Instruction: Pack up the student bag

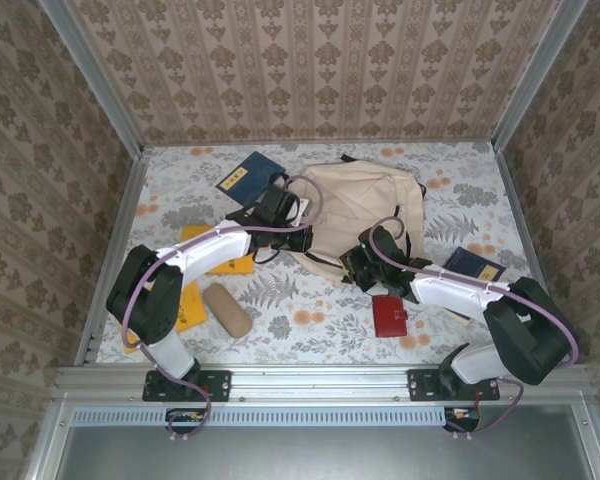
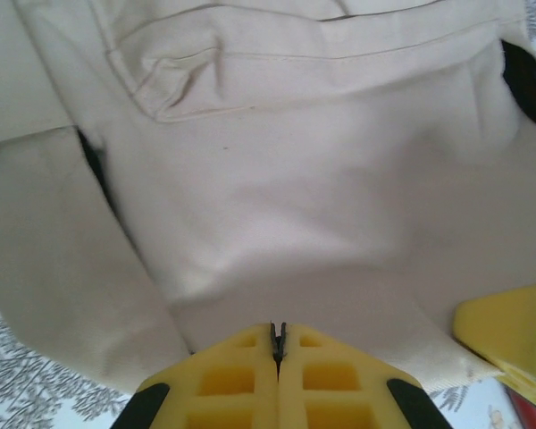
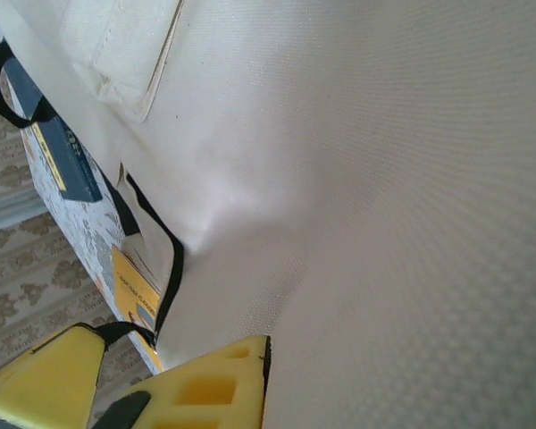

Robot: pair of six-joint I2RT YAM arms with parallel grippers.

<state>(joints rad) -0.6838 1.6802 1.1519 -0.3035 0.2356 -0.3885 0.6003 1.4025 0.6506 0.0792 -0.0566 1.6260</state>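
From above, the student bag [image 1: 365, 205], a large cream fabric backpack with black straps, lies flat toward the back of the table [image 1: 460, 200], which has a floral-patterned cover. It sits a little right of centre. The left gripper [image 1: 298, 238] is at the bag's near left edge and the right gripper [image 1: 358, 263] at its near edge, the two close together. A dark blue book [image 1: 248, 172] lies just beyond the bag's left side, and a second blue book [image 1: 475, 264] lies near the right arm. A flat red wallet [image 1: 390, 316] sits in front of the bag. A tan cylindrical pouch [image 1: 226, 310] and yellow booklets [image 1: 193, 305] lie by the left arm. In the left wrist view the two yellow moulded fingers [image 2: 241, 380] are pressed together at the bag's lower hem. A thin dark sliver shows between their tips, and what it is cannot be told. Cream cloth with a stitched pocket flap spreads above them. In the right wrist view one yellow finger [image 3: 210, 384] rests with its inner face against the bag's cloth, which covers whatever lies beyond it, and these jaws stand only slightly open. A black strap [image 3: 165, 259] runs down the bag's side, with the blue book and a yellow booklet just beyond.
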